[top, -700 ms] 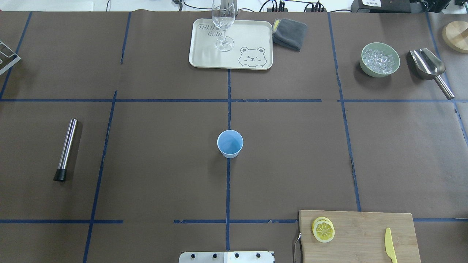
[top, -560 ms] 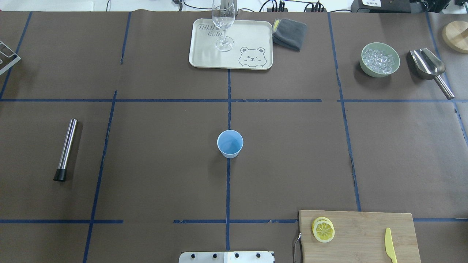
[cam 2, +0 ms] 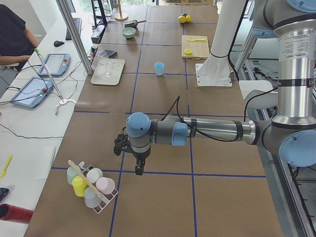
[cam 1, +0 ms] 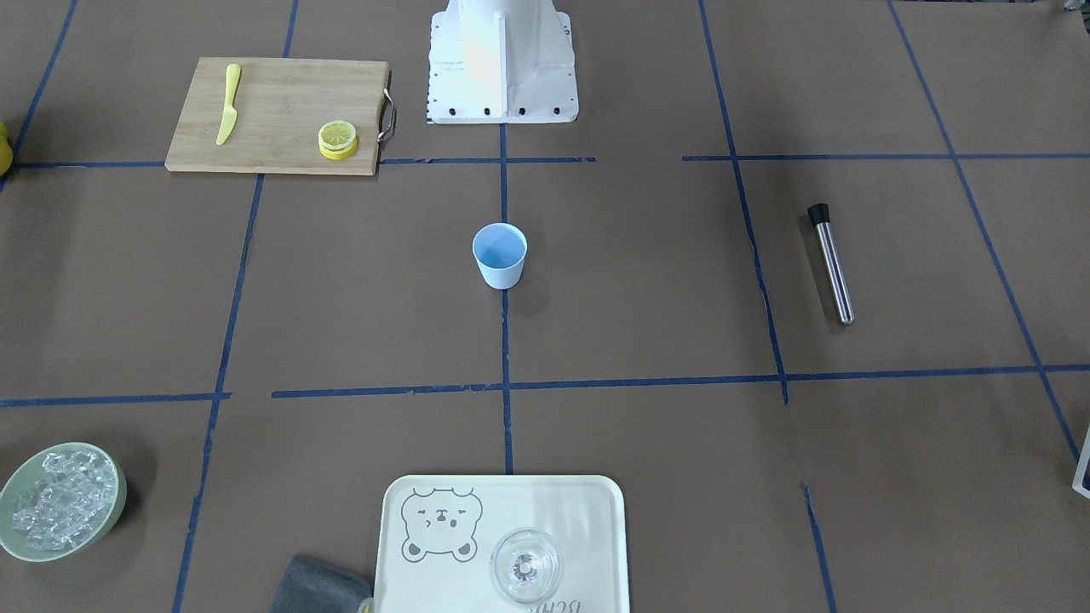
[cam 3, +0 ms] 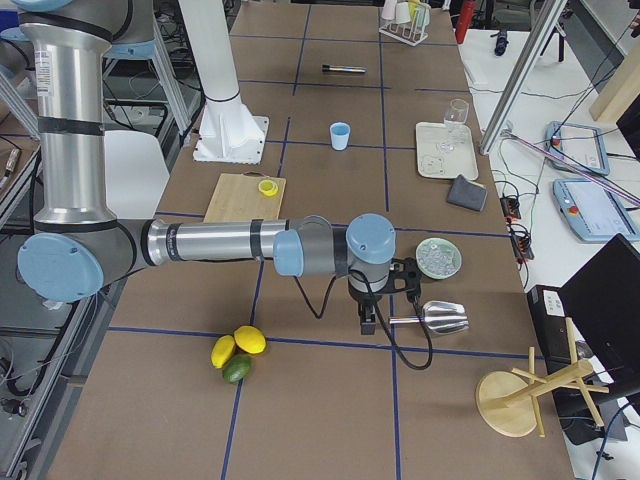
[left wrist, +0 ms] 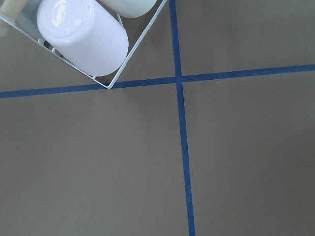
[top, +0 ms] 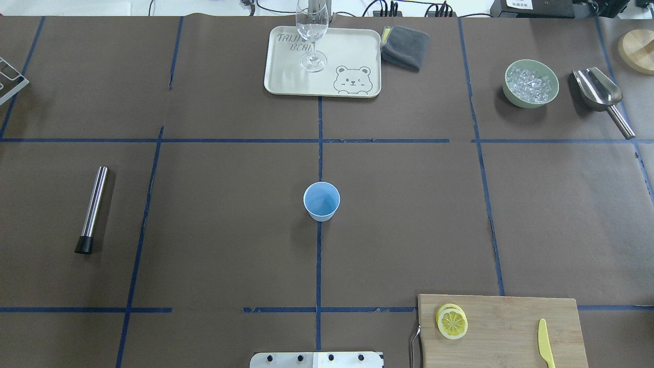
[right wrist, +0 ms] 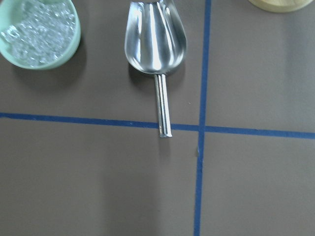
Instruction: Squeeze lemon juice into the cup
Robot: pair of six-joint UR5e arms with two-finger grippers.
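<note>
- Lying flat on the board, lemon sits well apart from right gripper, basewards; left gripper is farther off.
- Whether either gripper's fingers are parted: cannot tell.

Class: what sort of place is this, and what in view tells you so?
Most likely a robotics lab staged for drink-making trials: a robot arm over a table gridded with blue tape, control tablets on the side bench, cup and lemon slices laid out.
</note>
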